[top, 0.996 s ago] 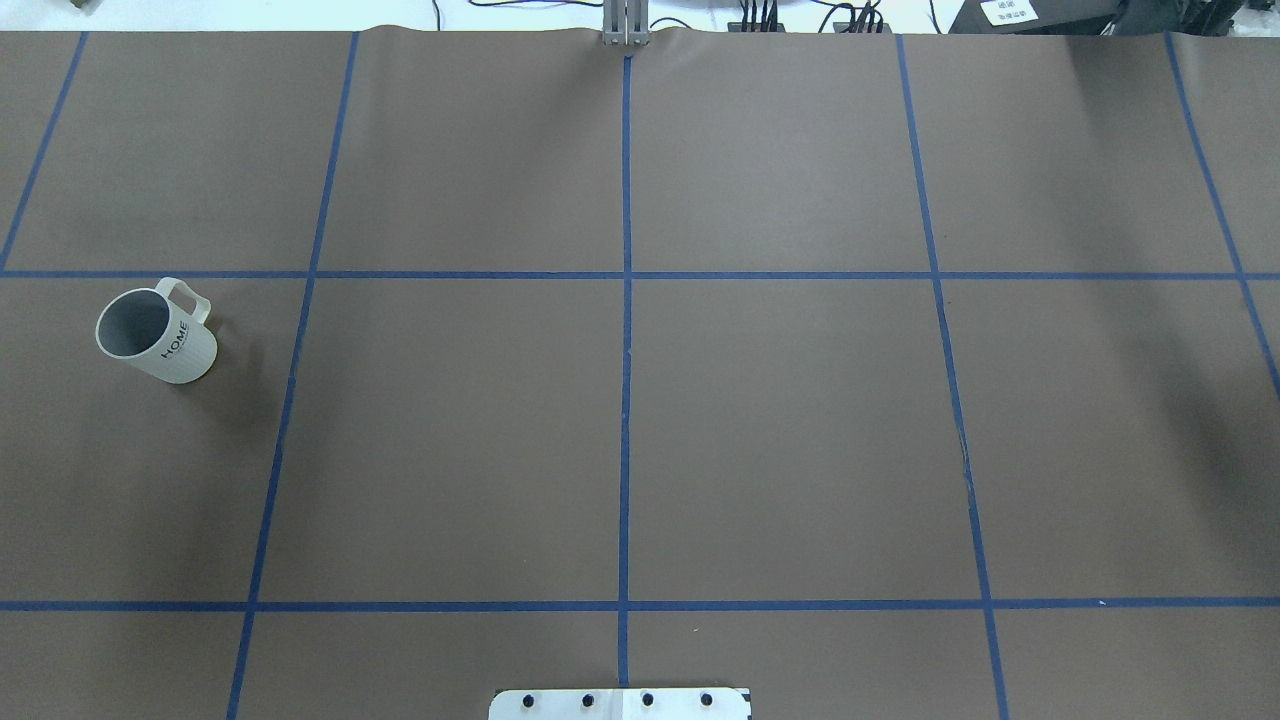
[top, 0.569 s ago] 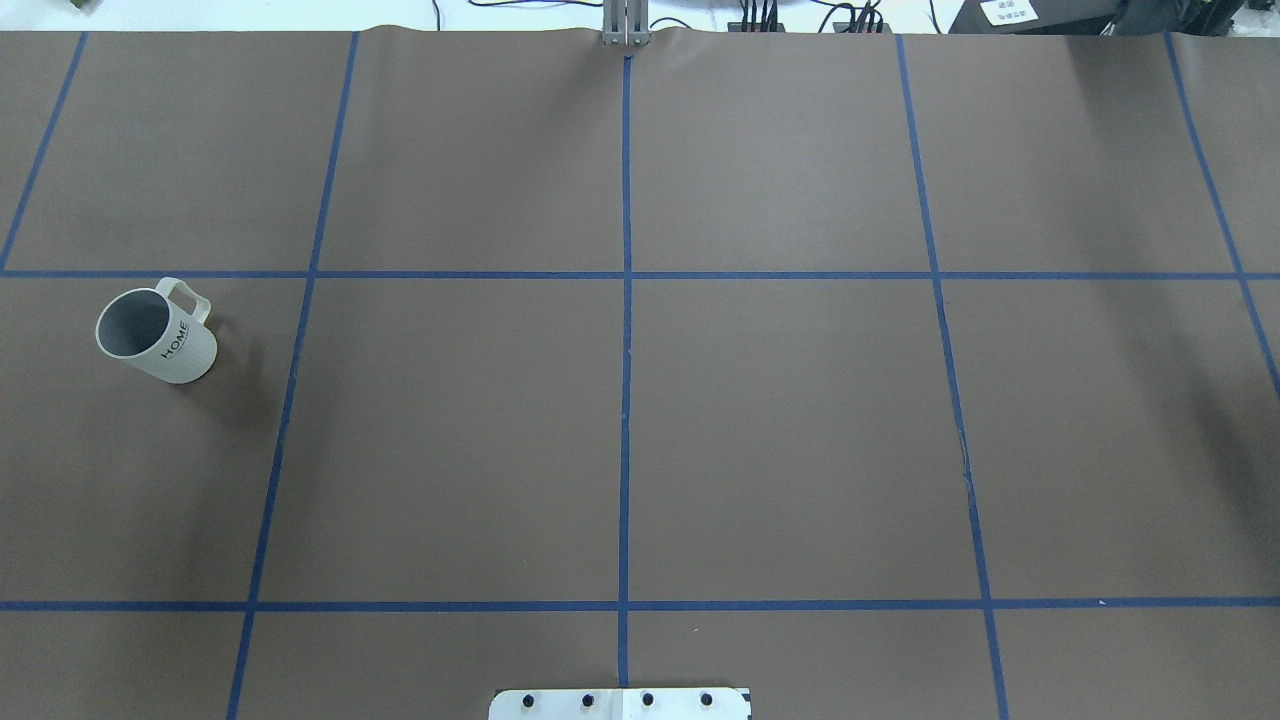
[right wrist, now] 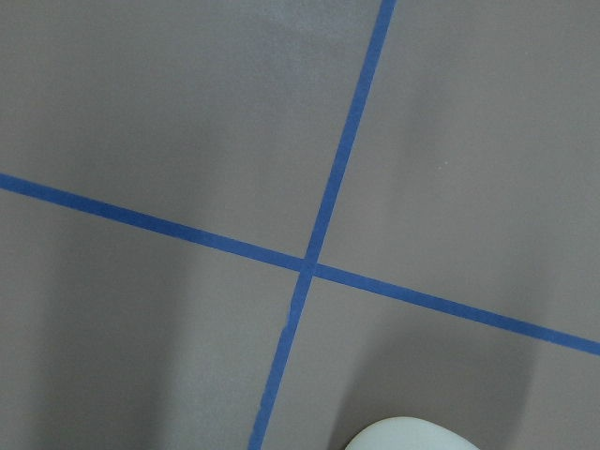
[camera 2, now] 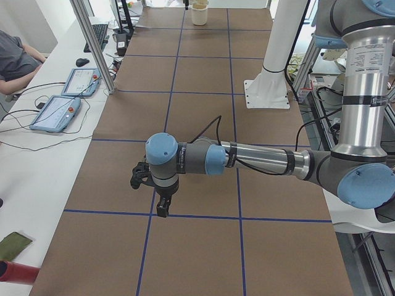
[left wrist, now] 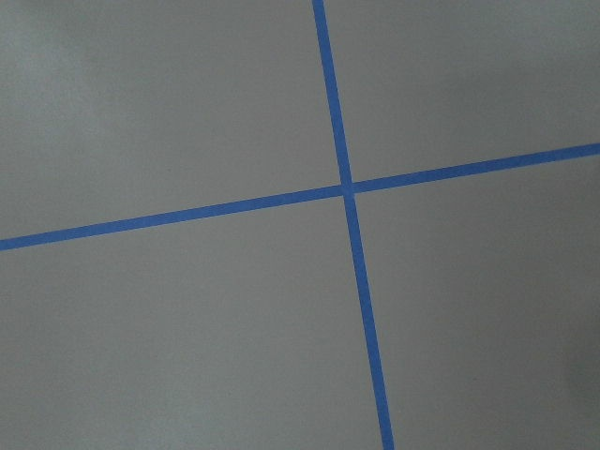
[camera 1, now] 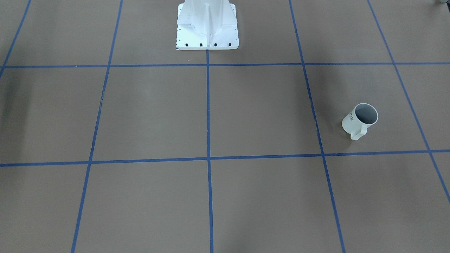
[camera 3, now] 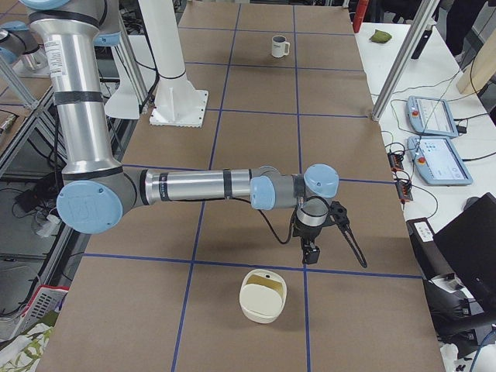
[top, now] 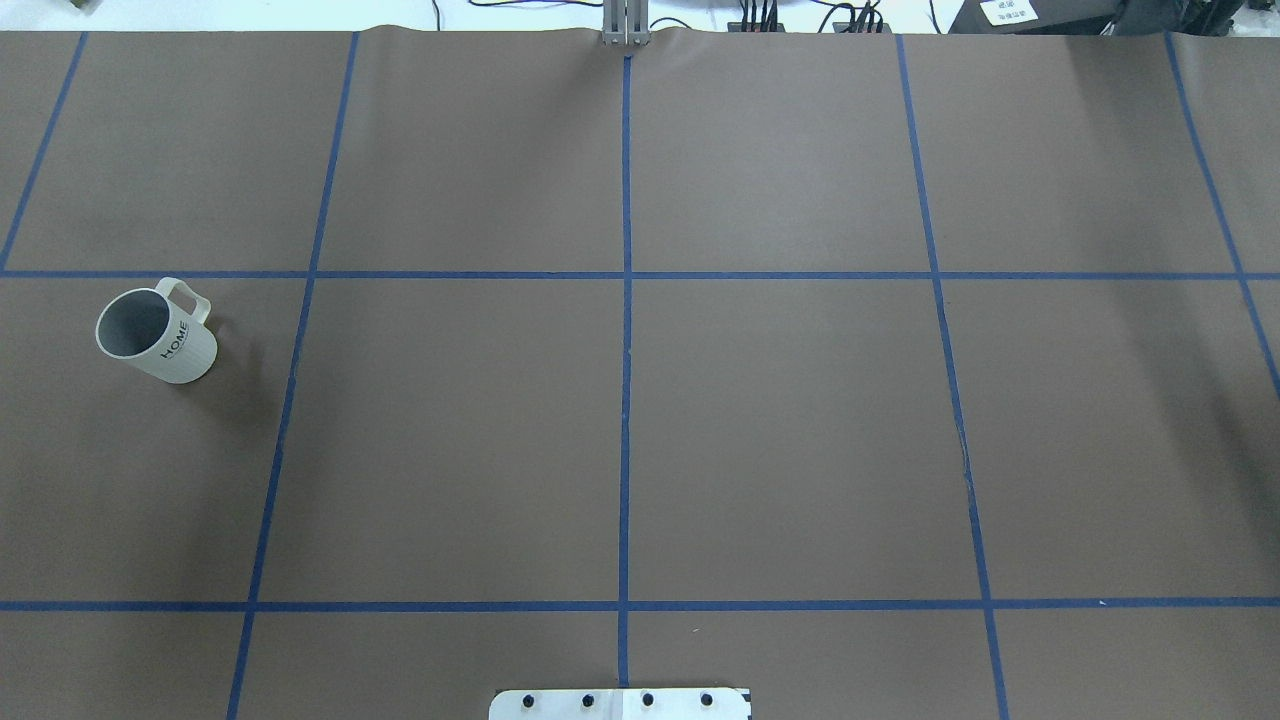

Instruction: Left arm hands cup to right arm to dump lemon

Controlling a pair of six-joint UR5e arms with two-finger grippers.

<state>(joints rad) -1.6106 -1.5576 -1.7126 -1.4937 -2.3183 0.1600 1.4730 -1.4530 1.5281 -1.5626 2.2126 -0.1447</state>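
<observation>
The cup [top: 155,335], a white mug lettered "HOME", stands upright at the table's left side, handle toward the far edge. It also shows in the front view [camera 1: 360,121] and, far off, in the exterior right view [camera 3: 279,46]. Its inside looks grey; the lemon is not visible. The left arm's gripper [camera 2: 162,208] hangs over the mat beyond the table's left end, pointing down, apart from the cup. The right arm's gripper [camera 3: 310,253] hangs over the table's right end. I cannot tell whether either is open or shut. The left wrist view shows only mat and tape.
A cream container [camera 3: 263,294] sits on the mat just below the right gripper; its rim shows in the right wrist view [right wrist: 412,433]. The white robot base [camera 1: 207,28] stands at the table's middle. Operators' tablets [camera 3: 434,136] lie on a side bench.
</observation>
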